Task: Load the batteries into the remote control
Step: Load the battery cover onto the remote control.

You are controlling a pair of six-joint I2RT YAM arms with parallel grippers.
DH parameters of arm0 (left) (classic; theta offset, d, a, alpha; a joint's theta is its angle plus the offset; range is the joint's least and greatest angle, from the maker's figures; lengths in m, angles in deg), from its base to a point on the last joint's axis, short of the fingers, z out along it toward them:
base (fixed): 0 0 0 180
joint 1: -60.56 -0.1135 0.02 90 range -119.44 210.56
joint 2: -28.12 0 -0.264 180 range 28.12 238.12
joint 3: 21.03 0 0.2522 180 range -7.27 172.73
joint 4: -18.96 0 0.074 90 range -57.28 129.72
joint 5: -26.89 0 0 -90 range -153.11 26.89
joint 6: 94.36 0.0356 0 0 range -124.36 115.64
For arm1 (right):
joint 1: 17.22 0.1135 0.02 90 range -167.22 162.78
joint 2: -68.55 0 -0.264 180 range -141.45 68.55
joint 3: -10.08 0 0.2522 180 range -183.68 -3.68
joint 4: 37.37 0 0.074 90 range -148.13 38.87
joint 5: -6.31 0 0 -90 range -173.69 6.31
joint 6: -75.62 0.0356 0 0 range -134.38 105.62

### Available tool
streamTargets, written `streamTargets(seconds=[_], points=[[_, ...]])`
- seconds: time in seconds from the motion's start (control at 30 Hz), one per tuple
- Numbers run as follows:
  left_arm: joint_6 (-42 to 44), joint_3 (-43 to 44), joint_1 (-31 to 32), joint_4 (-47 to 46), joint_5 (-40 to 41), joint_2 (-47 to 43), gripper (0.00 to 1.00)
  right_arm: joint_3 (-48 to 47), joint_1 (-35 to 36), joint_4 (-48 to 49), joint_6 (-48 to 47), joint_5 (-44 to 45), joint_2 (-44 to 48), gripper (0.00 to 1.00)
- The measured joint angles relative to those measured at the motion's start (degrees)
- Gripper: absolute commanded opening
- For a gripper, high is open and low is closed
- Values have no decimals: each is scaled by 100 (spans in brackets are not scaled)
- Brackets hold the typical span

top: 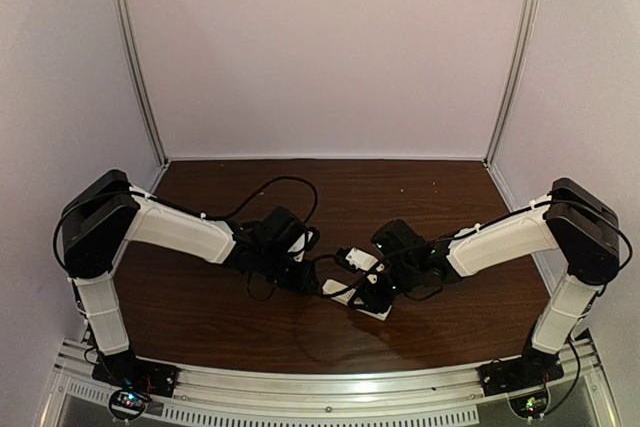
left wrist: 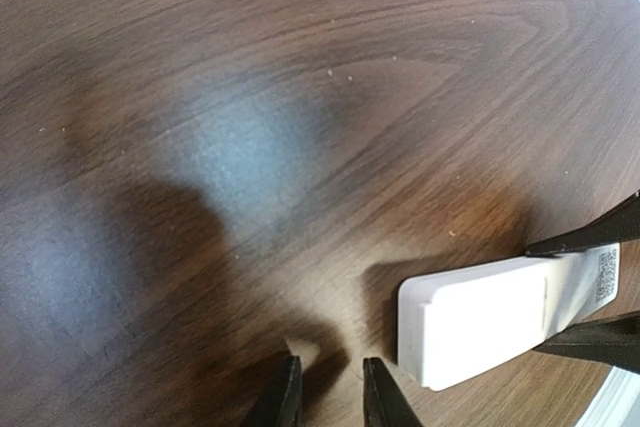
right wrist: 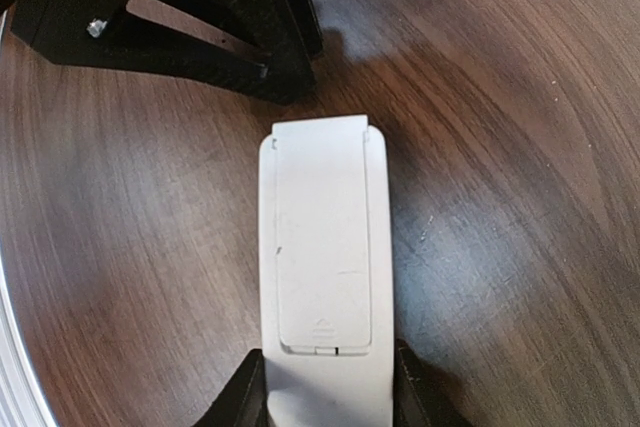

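Note:
The remote control [right wrist: 322, 267] is a slim white bar lying back side up on the wooden table, with its battery cover slid slightly out past the far end. My right gripper [right wrist: 325, 397] is shut on its near end, one finger on each long side. The remote also shows in the left wrist view [left wrist: 490, 312] and in the top view [top: 358, 299], at the table's centre. My left gripper [left wrist: 330, 392] hovers low over bare wood just left of the remote's free end, jaws a narrow gap apart and empty. No batteries are in view.
The left gripper's black body [right wrist: 200, 17] sits close beyond the remote's far end. Both arms meet at the centre of the table [top: 220, 297]. White walls enclose the back and sides, and a metal rail [top: 330, 387] runs along the near edge.

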Motion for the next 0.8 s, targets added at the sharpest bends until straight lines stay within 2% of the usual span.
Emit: streamTargets(seconds=[0.23, 0.47, 0.63, 0.8], points=[[105, -125, 4, -190, 98, -13, 9, 0, 0, 2, 0, 0, 0, 17], [251, -1521, 26, -1633, 361, -658, 0, 0, 0, 7, 0, -4, -2, 11], [769, -2627, 195, -2924, 935, -1073, 0, 0, 0, 9, 2, -20, -4, 6], [1432, -2931, 369, -4004, 1397, -911, 0, -2, 0, 11, 4, -42, -7, 3]])
